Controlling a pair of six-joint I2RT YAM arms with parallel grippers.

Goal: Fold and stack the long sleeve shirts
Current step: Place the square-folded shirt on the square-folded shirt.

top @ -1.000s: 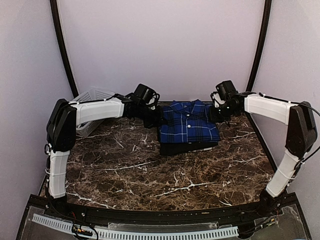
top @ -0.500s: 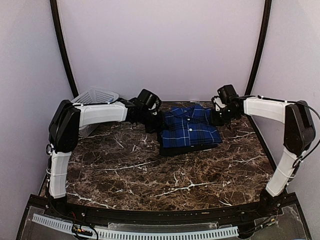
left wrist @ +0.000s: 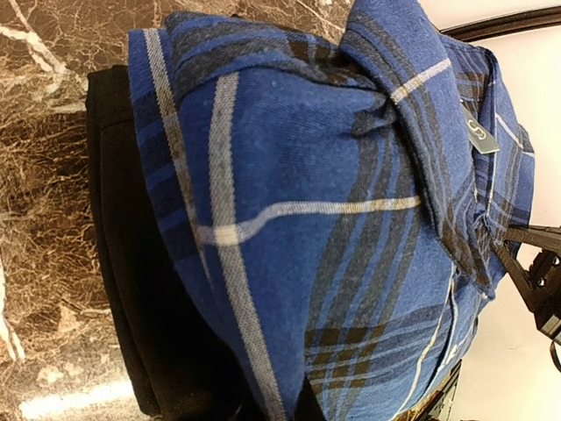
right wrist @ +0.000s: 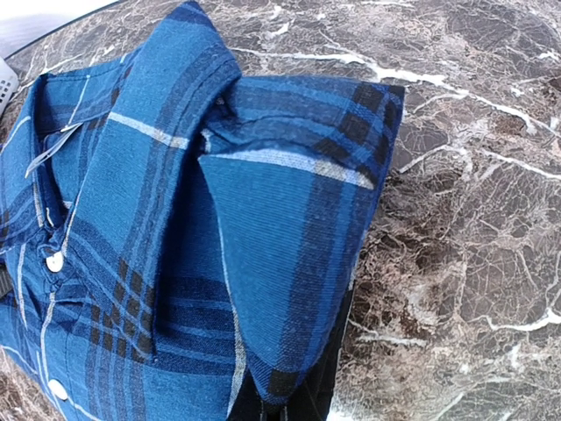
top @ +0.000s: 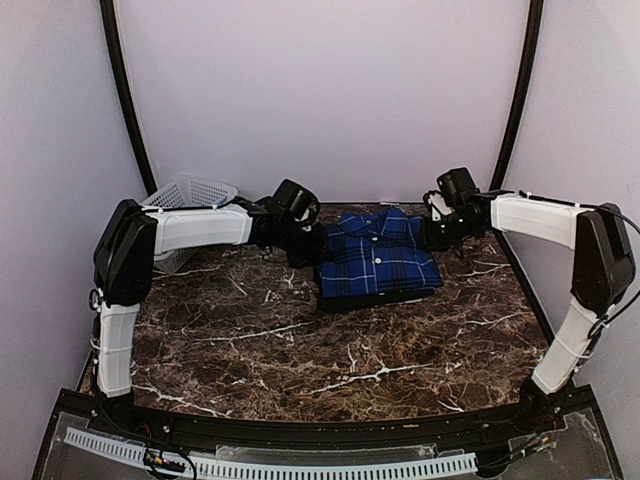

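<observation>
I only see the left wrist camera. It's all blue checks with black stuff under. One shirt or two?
Observer: Two. From above, the blue plaid shirt lies folded on a black shirt, toward the marble table's far edge.
Operator: Anything else there?
Observer: A white lattice basket at the far left, partly behind the left arm.
Operator: Does the blue one have buttons?
Observer: Yes, the right wrist camera shows two small white buttons down its front.
</observation>
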